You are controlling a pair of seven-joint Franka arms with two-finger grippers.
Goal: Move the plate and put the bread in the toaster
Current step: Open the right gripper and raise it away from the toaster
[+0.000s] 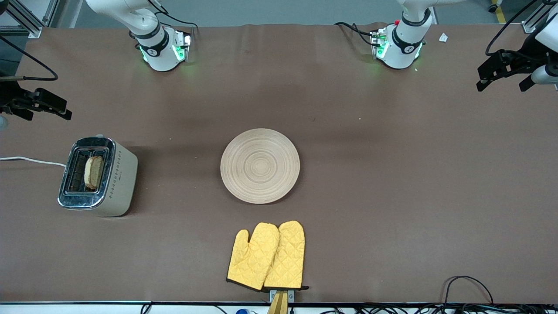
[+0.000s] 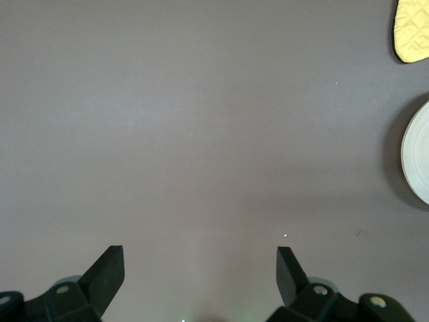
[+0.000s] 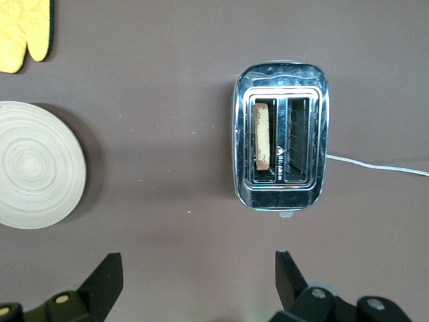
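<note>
The round beige plate [image 1: 260, 165] lies at the middle of the table; it also shows in the right wrist view [image 3: 33, 164], and its edge shows in the left wrist view [image 2: 417, 154]. The cream toaster [image 1: 117, 179] stands toward the right arm's end of the table. The bread [image 1: 93, 172] stands in the toaster slot on the plate's side, as the right wrist view [image 3: 263, 134] shows too. My right gripper [image 1: 43, 109] is open and empty, up in the air beside the toaster [image 3: 280, 144]. My left gripper [image 1: 501, 83] is open and empty over bare table at the left arm's end.
A pair of yellow oven mitts [image 1: 267, 256] lies nearer the front camera than the plate, at the table's front edge. The toaster's white cord [image 1: 30, 160] runs off the right arm's end of the table. Brown cloth covers the table [image 1: 392, 196].
</note>
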